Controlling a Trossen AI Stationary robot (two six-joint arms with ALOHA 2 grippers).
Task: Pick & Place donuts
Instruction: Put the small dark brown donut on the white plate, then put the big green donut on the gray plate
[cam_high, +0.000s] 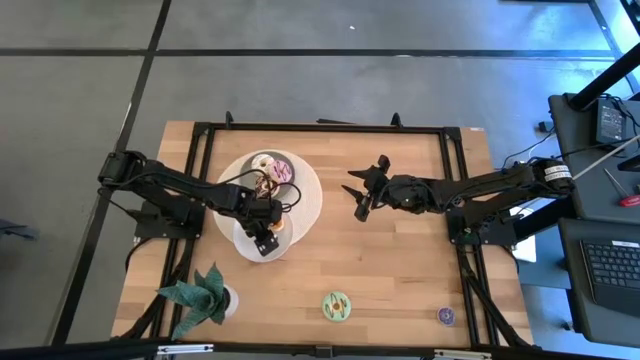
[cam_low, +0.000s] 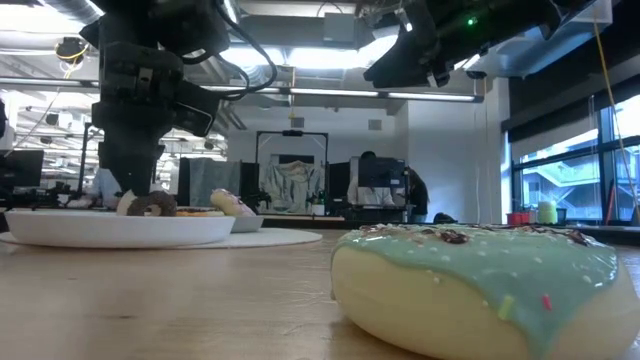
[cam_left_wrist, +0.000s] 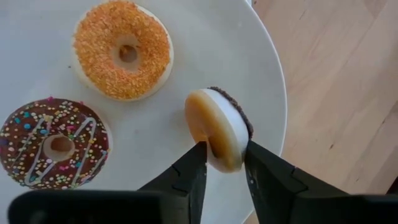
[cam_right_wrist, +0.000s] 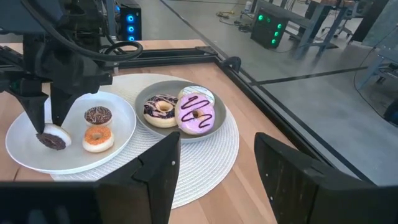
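My left gripper (cam_high: 265, 238) is over the small white plate (cam_left_wrist: 186, 37), shut on a small chocolate-iced donut (cam_left_wrist: 221, 127). An orange-sprinkled donut (cam_left_wrist: 121, 50) and a chocolate sprinkled donut (cam_left_wrist: 53, 143) lie flat on the same plate. A grey plate (cam_right_wrist: 146, 93) beside it holds a purple-iced donut (cam_right_wrist: 196, 115), a chocolate one (cam_right_wrist: 160, 107) and a pale one (cam_right_wrist: 198, 93). A green-iced donut (cam_high: 336, 305) and a small purple one (cam_high: 446, 315) lie on the table near its front edge. My right gripper (cam_high: 358, 200) is open and empty above the table's middle. My left gripper pinches the small donut across its thickness near the rim (cam_left_wrist: 217, 146), one finger (cam_left_wrist: 196, 158) on the tan underside and the other (cam_left_wrist: 255, 155) on the chocolate-iced face. The fingers come from above, pointing down. The donut stands on edge at the plate's rim side; whether it touches the plate I cannot tell.
Both plates sit on a round white mat (cam_right_wrist: 211, 149) at the table's left half. A green potted plant (cam_high: 205, 295) stands at the near left corner. Black frame rails (cam_high: 320, 127) run along the table's edges. Bare wood lies between the mat and my right gripper.
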